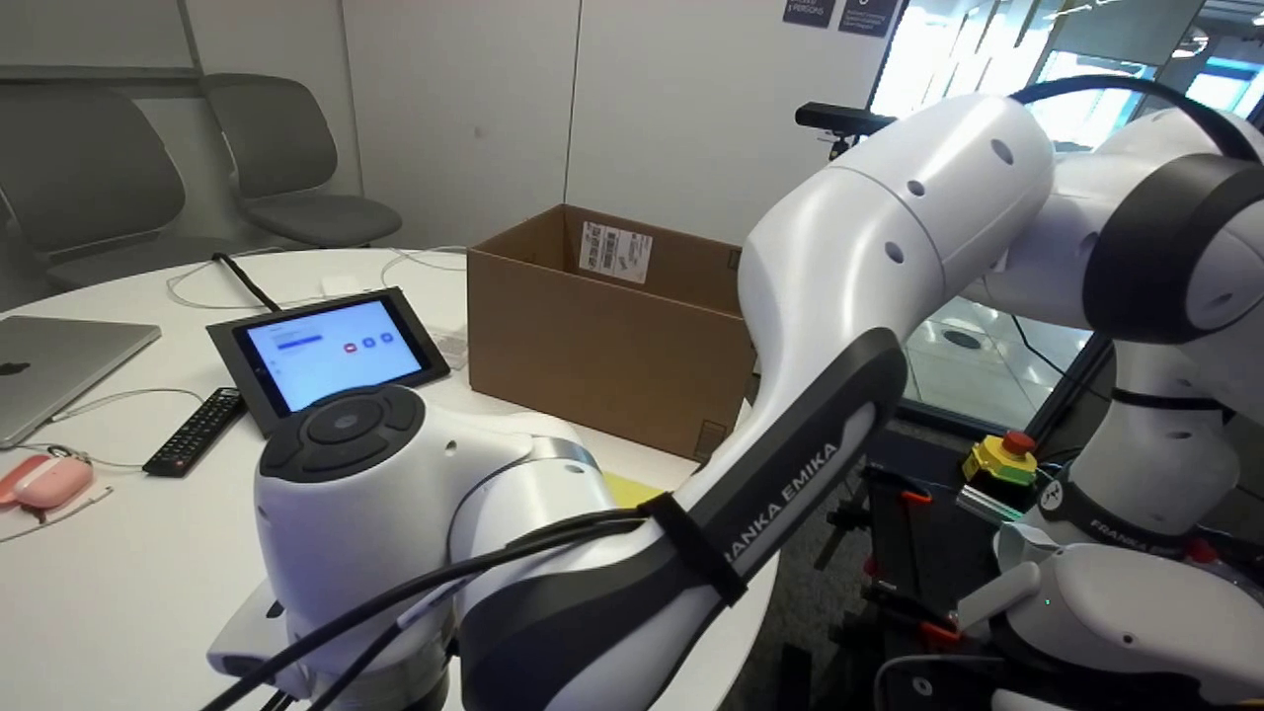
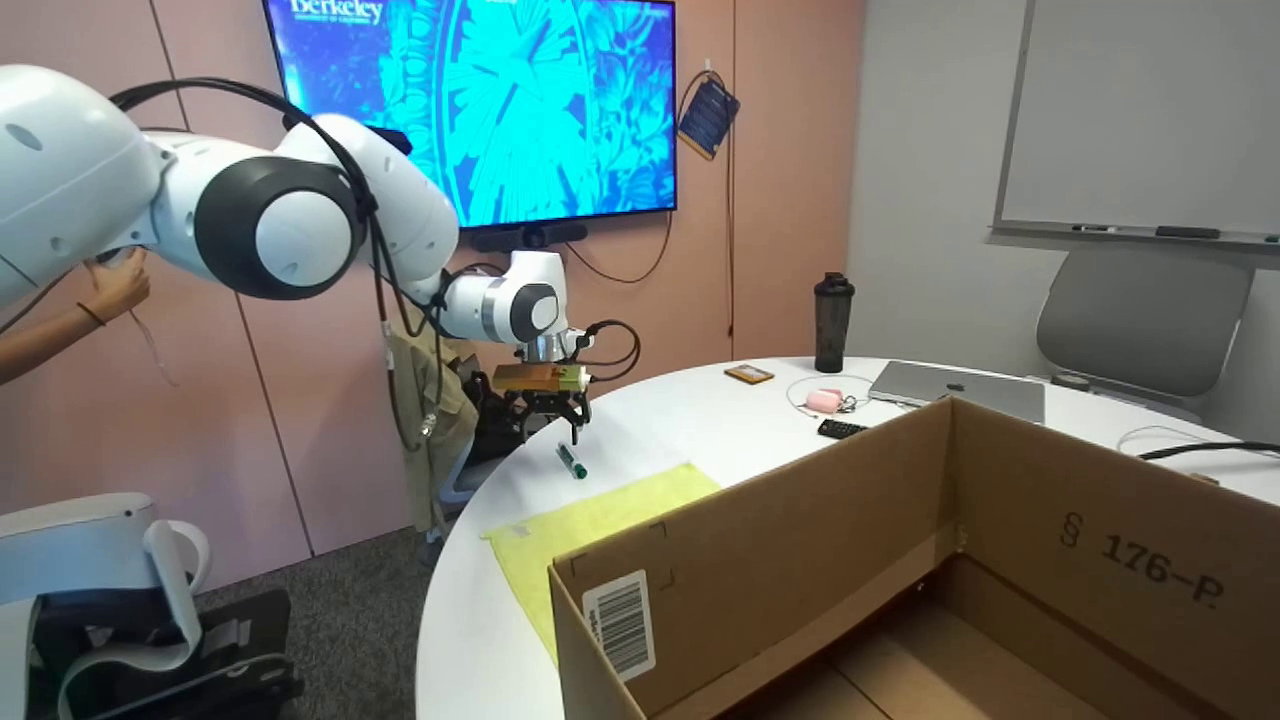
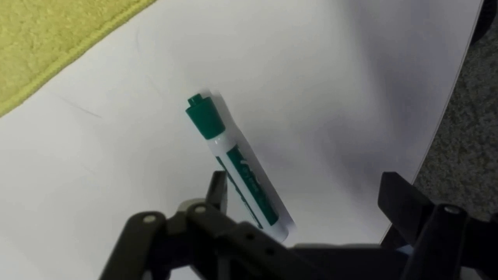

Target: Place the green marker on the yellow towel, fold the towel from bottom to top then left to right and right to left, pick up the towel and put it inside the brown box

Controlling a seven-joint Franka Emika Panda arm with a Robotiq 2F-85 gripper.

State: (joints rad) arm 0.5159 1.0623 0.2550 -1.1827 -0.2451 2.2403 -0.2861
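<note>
White table [image 2: 690, 430]: green marker [image 3: 238, 169] lies lengthwise toward yellow towel [image 3: 50, 42], cap [image 3: 206, 118] nearest; pincer [image 3: 304, 181] spread above.

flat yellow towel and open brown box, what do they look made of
Flat yellow cloth towel: probably matte terry or microfibre, from its nubby pile. Open rectangular brown cardboard box: likely matte corrugated board, from its thin, printed walls.

Fuzzy yellow cloth towel [image 3: 48, 41], smooth plastic green marker [image 3: 236, 167] near the towel, matt brown cardboard box [image 1: 602, 360] beside the towel, smooth white tabletop [image 2: 690, 420] under the towel
</note>
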